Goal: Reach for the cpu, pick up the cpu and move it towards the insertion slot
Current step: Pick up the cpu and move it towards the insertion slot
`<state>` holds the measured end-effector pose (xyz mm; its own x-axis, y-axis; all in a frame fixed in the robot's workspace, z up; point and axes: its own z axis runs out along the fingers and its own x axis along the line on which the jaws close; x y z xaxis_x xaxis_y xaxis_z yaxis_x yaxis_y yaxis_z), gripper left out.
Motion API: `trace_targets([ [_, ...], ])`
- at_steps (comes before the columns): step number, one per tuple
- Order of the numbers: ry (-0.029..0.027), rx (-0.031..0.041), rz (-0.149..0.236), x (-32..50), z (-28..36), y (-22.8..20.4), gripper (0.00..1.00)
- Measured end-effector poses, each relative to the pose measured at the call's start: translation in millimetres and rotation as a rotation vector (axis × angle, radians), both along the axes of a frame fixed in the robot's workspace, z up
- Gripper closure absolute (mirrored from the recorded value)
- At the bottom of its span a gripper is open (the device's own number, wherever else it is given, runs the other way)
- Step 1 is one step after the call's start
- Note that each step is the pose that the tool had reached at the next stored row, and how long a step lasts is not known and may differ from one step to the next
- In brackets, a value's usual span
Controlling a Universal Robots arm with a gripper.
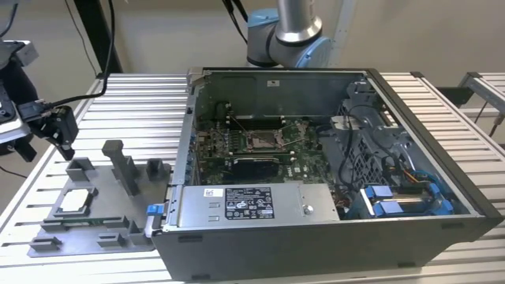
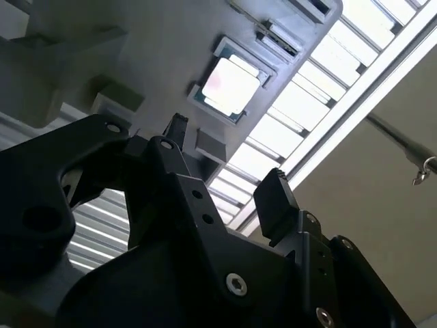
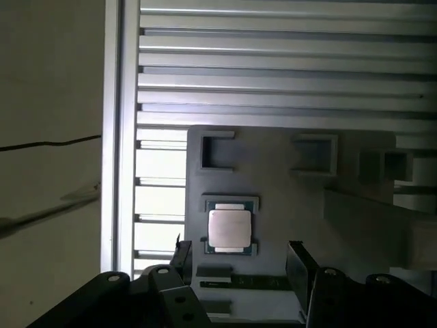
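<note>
gripper (image 3: 239,254): jaws spread wide, nothing in them, hanging over the grey fixture plate (image 1: 91,234) at the exterior view's left
cpu (image 3: 229,229): lying flat in its square nest on that plate, under the gripper, untouched
insertion slot (image 1: 264,139): on the board inside the open PC case (image 1: 316,248), well apart from the gripper

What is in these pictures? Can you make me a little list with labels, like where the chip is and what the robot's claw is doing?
cpu: lies flat in a holder on the grey plate, at the exterior view's left, outside the computer case
gripper: open, holding nothing, hanging above the cpu and apart from it
insertion slot: inside the open computer case, on the green board
table: slatted metal, carries the grey plate and the computer case
progress: cpu not yet picked up
</note>
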<state>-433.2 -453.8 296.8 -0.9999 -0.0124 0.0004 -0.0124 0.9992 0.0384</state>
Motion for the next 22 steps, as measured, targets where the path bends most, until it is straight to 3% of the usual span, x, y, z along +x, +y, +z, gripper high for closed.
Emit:
trace_targets([
  [22,-0.0033,-0.0001,0.0,0.0,-37.6,0.1,0.0],
])
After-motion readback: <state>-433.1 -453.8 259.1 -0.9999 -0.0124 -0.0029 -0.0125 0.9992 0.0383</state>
